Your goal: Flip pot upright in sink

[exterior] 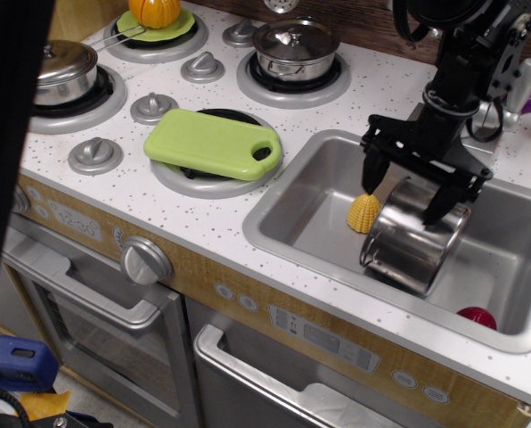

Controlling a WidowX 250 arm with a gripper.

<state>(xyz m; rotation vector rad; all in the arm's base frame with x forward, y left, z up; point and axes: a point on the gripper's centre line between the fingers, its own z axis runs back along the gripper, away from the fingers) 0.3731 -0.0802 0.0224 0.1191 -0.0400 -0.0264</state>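
The pot (pixel 415 239), shiny steel and lidless, lies on its side in the grey sink (pixel 294 198), its open mouth facing the front left. A thin wire handle shows at its lower left rim. My black gripper (pixel 406 191) hangs open just above the pot's closed end, one finger (pixel 370 178) to the left by a yellow corn piece (pixel 364 213), the other finger (pixel 443 201) at the pot's right side. The jaws straddle the pot's upper end without closing on it.
A red object (pixel 477 317) lies in the sink's front right corner. A green cutting board (pixel 214 144) rests on a burner left of the sink. Two lidded steel pots (pixel 296 49) (pixel 65 73) sit on other burners. An orange pumpkin (pixel 154 11) stands on a green plate at the back.
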